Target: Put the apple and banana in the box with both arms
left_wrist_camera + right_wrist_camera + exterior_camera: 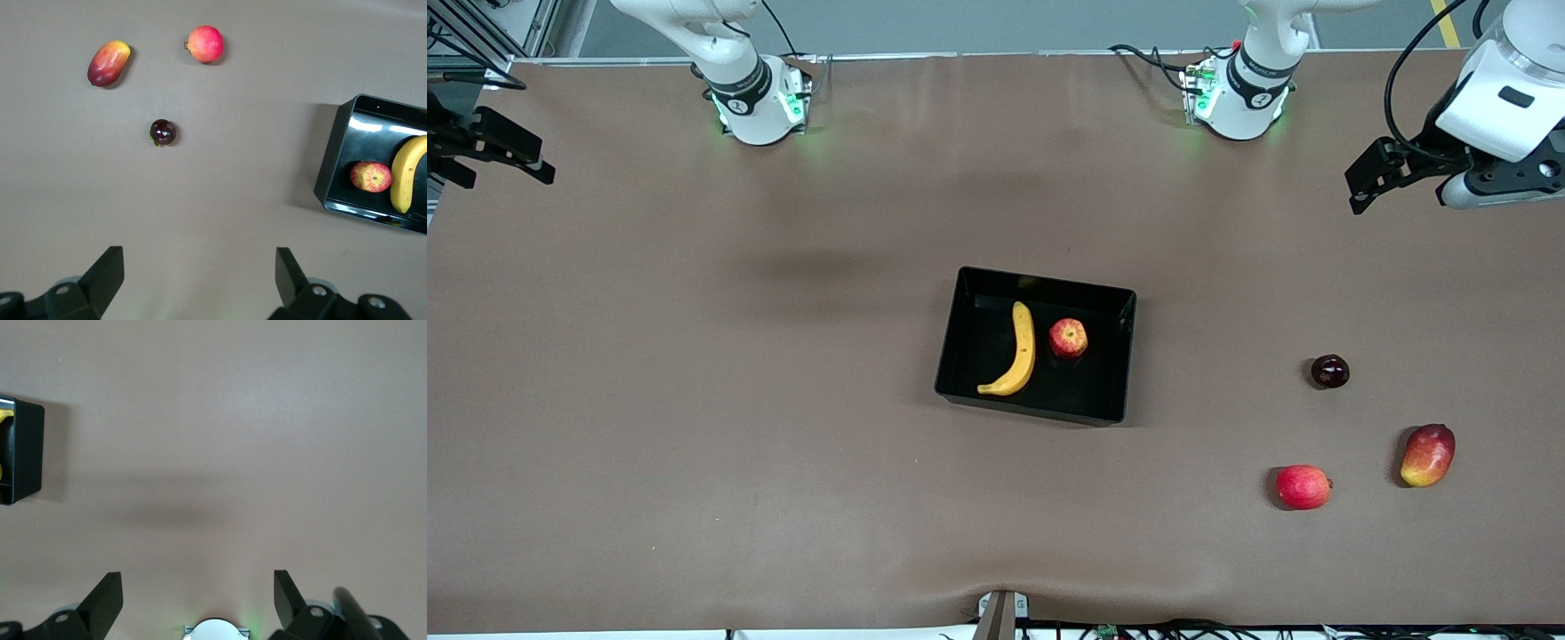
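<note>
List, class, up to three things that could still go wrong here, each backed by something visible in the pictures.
1. The curved yellow banana and the small streaked red apple lie side by side in the shallow black plastic box; a knock to the box might roll the apple.
2. The open left gripper hangs above bare table near the dark round fruit, pinkish-red fruit and oval mango; a needless descent might scatter them.
3. The open right gripper hangs over its table end; sweeping inward could clip the box wall.

Brown matte table cover (pixel 694 400) across nearly whole frame, slightly rippled at bottom centre. Grey floor strip (pixel 1005 22) along top edge. Silver-grey metal frame (pixel 463 36) upper left. Cables (pixel 1183 629) along bottom edge. Soft overhead light, faint shadows.
</note>
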Controlling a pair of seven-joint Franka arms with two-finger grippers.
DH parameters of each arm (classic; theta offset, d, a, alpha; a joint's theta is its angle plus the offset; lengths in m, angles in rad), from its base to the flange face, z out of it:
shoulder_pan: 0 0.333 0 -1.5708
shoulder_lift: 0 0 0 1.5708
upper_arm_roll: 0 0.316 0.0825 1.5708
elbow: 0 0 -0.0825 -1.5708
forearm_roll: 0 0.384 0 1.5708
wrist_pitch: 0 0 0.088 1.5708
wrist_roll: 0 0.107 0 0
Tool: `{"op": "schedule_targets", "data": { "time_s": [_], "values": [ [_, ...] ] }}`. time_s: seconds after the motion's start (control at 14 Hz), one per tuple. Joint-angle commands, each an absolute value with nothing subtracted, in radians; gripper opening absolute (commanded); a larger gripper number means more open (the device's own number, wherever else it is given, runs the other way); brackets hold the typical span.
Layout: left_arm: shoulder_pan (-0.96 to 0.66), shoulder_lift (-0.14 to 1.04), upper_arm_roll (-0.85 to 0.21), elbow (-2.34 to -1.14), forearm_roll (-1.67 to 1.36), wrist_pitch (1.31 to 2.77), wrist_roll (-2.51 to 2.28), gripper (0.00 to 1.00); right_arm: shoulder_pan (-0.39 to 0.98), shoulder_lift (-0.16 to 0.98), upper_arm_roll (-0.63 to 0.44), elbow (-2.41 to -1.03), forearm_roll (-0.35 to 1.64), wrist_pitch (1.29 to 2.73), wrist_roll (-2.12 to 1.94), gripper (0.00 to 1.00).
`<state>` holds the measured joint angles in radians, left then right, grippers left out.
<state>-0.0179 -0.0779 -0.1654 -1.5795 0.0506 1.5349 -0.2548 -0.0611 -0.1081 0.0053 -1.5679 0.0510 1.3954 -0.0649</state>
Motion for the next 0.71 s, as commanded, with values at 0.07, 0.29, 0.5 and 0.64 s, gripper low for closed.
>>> {"op": "schedule_targets", "data": {
  "time_s": [0.07,0.29,0.5,0.64],
  "values": [
    [-0.029,-0.103,-0.103,-1.595,-0.034,1.496,-0.235,1.00,-0.069,-0.120,0.011,-1.577,0.044,1.394,-0.061,1.00],
    [-0.040,-0.103,-0.103,-1.594,-0.028,1.485,-0.236,1.00,-0.069,-0.120,0.011,-1.577,0.044,1.394,-0.061,1.00],
    [-0.060,-0.100,-0.106,-1.589,0.001,1.479,-0.236,1.00,-0.069,-0.118,0.011,-1.577,0.044,1.393,-0.061,1.00],
    [-0.061,-0.095,-0.101,-1.575,0.003,1.479,-0.233,1.00,-0.071,-0.120,0.011,-1.577,0.044,1.393,-0.061,1.00]
  ]
}}
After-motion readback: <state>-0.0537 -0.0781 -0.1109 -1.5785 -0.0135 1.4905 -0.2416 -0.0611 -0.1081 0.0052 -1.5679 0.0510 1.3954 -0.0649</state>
